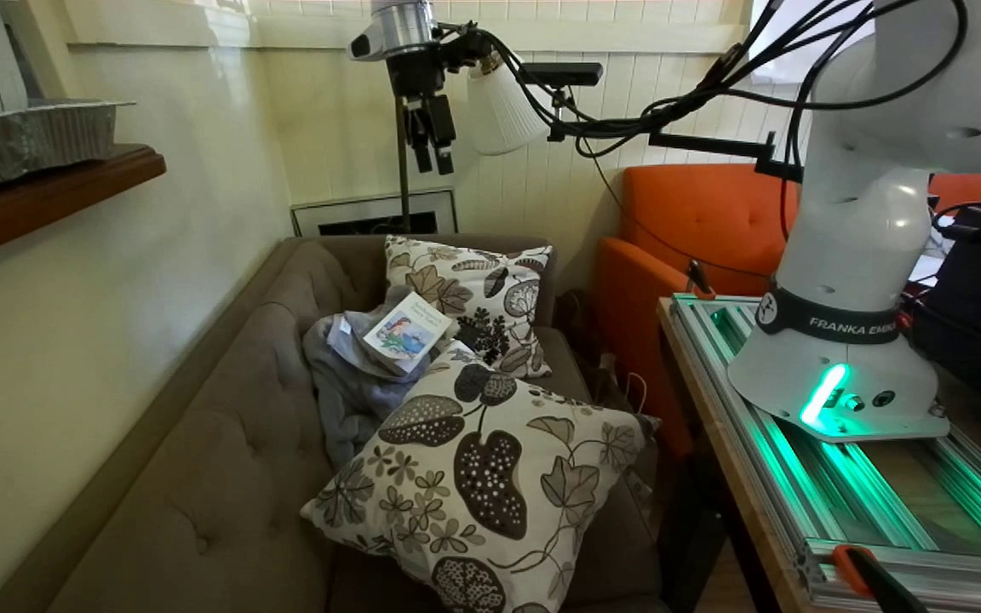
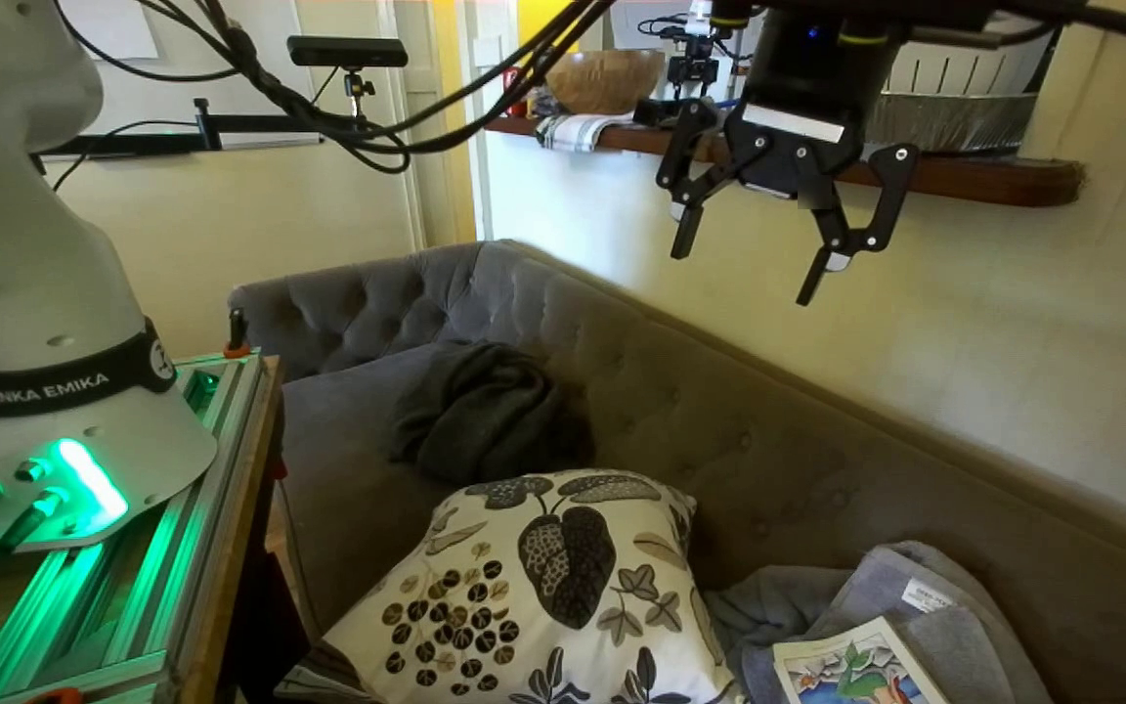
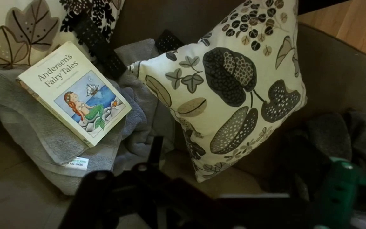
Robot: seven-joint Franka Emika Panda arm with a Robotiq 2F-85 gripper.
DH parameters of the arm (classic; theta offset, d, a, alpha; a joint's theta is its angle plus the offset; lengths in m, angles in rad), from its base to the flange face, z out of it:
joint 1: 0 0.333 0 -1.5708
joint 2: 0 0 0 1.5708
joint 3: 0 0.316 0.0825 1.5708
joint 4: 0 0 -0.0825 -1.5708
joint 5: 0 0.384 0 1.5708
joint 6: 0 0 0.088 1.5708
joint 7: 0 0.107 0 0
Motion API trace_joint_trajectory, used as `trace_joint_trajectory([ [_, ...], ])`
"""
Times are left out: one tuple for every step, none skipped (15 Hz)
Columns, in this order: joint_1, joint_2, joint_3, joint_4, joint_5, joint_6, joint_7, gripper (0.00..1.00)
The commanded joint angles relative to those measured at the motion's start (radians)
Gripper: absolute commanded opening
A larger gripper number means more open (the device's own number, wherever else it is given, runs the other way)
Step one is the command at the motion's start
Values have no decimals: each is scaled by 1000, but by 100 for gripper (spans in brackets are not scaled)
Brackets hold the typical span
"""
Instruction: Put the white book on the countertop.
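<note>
The white book point(image 1: 408, 334) lies face up on a grey towel on the sofa, its cover tilted. It also shows in an exterior view point(image 2: 858, 670), cut by the lower edge, and in the wrist view point(image 3: 75, 94), where the title and mermaid picture are plain. The countertop is the brown wooden ledge point(image 1: 56, 200) on the pale wall; it also shows in an exterior view point(image 2: 993, 182). My gripper point(image 2: 744, 279) is open and empty, pointing down, well above the sofa and apart from the book. In an exterior view the gripper point(image 1: 434, 166) hangs near the lamp.
A foil tray point(image 1: 31, 140) stands on the ledge, with a wooden bowl point(image 2: 605, 80) and a cloth point(image 2: 578, 130) farther along. Leaf-patterned cushions point(image 1: 499, 477) point(image 1: 478, 289) lie beside the book. A lamp shade point(image 1: 503, 111) is behind the gripper. A dark blanket point(image 2: 490, 411) lies on the sofa.
</note>
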Motion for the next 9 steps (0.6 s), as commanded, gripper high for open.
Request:
trace_joint_trajectory([
  [-62, 74, 53, 44, -31, 70, 14, 100],
  [-77, 110, 65, 68, -18, 88, 0, 100],
  [-92, 155, 74, 92, -24, 135, -14, 100],
  [-112, 195, 88, 118, -12, 165, -36, 100],
  [-141, 245, 106, 159, 17, 173, -84, 100],
  [-160, 288, 118, 193, 16, 184, -86, 100],
  [-192, 342, 139, 242, 34, 193, -124, 100],
  [-220, 386, 158, 290, 42, 181, -152, 100],
  [-248, 434, 179, 344, 54, 168, -184, 100],
])
